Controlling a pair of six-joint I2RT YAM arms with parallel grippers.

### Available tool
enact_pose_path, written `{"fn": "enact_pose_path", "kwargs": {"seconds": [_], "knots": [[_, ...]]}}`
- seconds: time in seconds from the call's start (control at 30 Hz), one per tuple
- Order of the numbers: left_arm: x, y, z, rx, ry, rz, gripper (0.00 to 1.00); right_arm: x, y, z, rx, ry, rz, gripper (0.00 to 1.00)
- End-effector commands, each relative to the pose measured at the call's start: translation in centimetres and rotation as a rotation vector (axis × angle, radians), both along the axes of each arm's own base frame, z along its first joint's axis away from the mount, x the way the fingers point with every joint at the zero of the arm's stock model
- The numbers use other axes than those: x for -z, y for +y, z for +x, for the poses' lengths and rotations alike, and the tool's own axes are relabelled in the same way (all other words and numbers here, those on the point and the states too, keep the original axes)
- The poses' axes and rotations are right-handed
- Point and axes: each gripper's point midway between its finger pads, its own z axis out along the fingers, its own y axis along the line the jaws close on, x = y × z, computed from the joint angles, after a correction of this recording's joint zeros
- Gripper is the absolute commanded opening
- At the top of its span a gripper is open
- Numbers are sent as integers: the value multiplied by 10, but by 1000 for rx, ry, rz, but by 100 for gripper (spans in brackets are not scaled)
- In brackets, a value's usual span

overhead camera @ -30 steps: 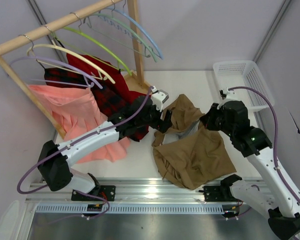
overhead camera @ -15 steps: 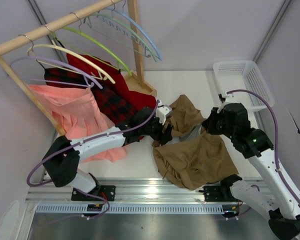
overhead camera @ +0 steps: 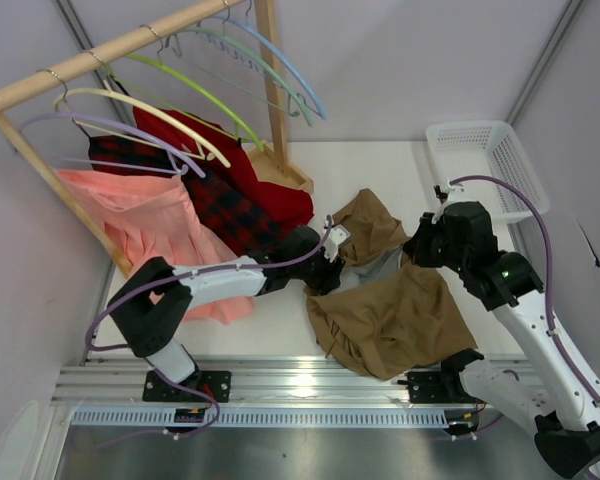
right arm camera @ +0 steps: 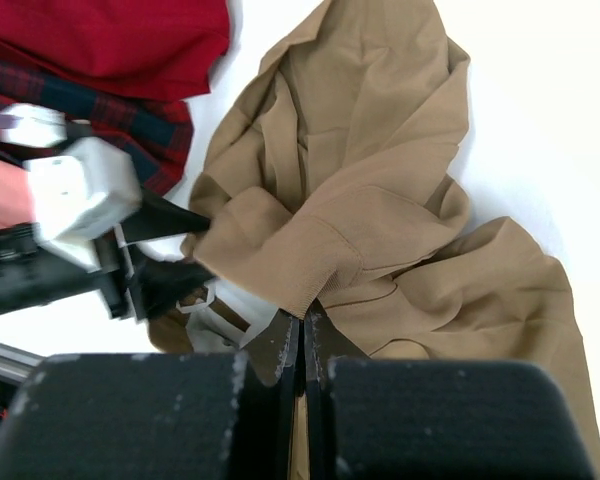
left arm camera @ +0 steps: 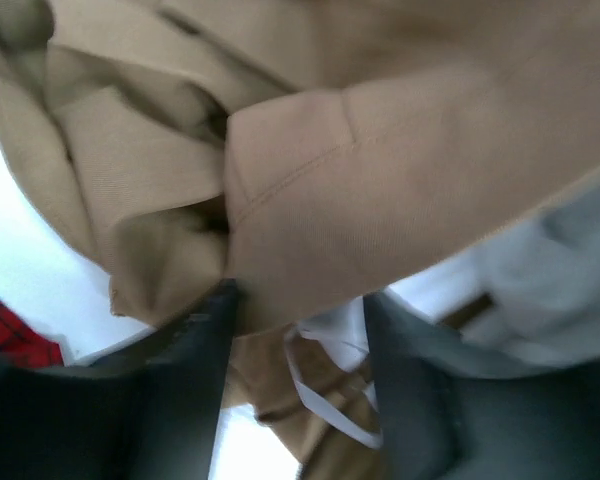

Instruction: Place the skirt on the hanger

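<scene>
The tan skirt (overhead camera: 390,310) lies crumpled on the white table, one fold lifted toward the middle. My right gripper (overhead camera: 417,245) is shut on the skirt's waistband edge (right arm camera: 310,285), which comes out at its fingertips (right arm camera: 302,325). My left gripper (overhead camera: 330,268) has reached the skirt's left side. Its jaws stand open, with a waistband fold (left arm camera: 380,180) and a white label loop between the fingers (left arm camera: 180,390). The pale sage-green hanger (overhead camera: 248,55) hangs bare on the wooden rack at the back.
The wooden rack (overhead camera: 110,50) at back left carries several hangers, a red-and-black plaid skirt (overhead camera: 230,215) and a salmon-pink skirt (overhead camera: 140,220). A white basket (overhead camera: 480,150) stands at back right. A metal rail (overhead camera: 300,385) runs along the near edge.
My left arm has dropped low to the skirt's fold, and its jaws have narrowed around it. The right gripper has kept its hold and barely moved.
</scene>
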Motion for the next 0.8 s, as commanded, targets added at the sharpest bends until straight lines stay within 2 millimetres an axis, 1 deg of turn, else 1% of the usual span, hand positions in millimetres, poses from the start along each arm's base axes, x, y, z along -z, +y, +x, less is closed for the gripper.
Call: {"fn": "enact_pose_path", "kwargs": {"seconds": [0.0, 0.07, 0.1, 0.13, 0.17, 0.2, 0.27, 0.3, 0.33, 0.37, 0.4, 0.43, 0.47, 0.5, 0.53, 0.57, 0.6, 0.63, 0.67, 0.7, 0.73, 0.77], "knots": [[-32, -15, 32, -55, -139, -54, 49, -35, 3, 4, -23, -96, 36, 0], [-42, -16, 37, -76, -164, -75, 38, -36, 2, 1, -21, -100, 38, 0], [-49, -18, 40, -86, -175, -89, 23, -37, 1, 1, -18, -103, 36, 0], [-54, -18, 42, -97, -188, -100, 15, -38, -1, 1, -13, -110, 34, 0], [-62, -15, 48, -135, -209, -103, 4, -39, -2, 1, -7, -113, 31, 0], [-77, -12, 53, -165, -236, -119, 0, -40, -3, 2, -3, -119, 28, 0], [-98, -1, 63, -241, -281, -108, 0, -41, -5, 3, 6, -124, 21, 0], [-119, 7, 64, -269, -309, -125, 0, -41, -6, 2, 7, -124, 18, 0], [-146, 8, 68, -291, -344, -153, 0, -44, -7, 3, 11, -131, 16, 0], [-151, 18, 66, -306, -344, -118, 0, -45, -8, 3, 15, -135, 15, 0], [-163, 28, 68, -345, -369, -108, 0, -48, -8, 4, 18, -143, 15, 0], [-206, 34, 68, -372, -419, -169, 0, -51, -9, 4, 21, -150, 13, 0], [-213, 43, 65, -382, -426, -150, 0, -61, -12, 6, 39, -176, 15, 0], [-234, 51, 66, -413, -456, -165, 0, -68, -14, 7, 46, -195, 13, 0], [-264, 60, 62, -428, -497, -199, 0, -76, -17, 9, 58, -215, 3, 0], [-275, 67, 60, -442, -511, -200, 0, -97, -25, 13, 103, -270, 0, 0], [-288, 75, 57, -453, -521, -189, 0, -109, -29, 16, 124, -300, 1, 0], [-297, 85, 57, -480, -534, -175, 0, -122, -32, 17, 147, -333, 7, 0], [-334, 92, 54, -506, -566, -221, 0, -134, -36, 19, 163, -366, 13, 0], [-327, 102, 51, -516, -541, -157, 0, -159, -36, 18, 166, -429, 46, 0], [-331, 111, 52, -549, -541, -126, 0, -170, -35, 17, 162, -459, 62, 0], [-349, 117, 50, -567, -544, -139, 0, -179, -34, 16, 152, -478, 78, 0]]}}
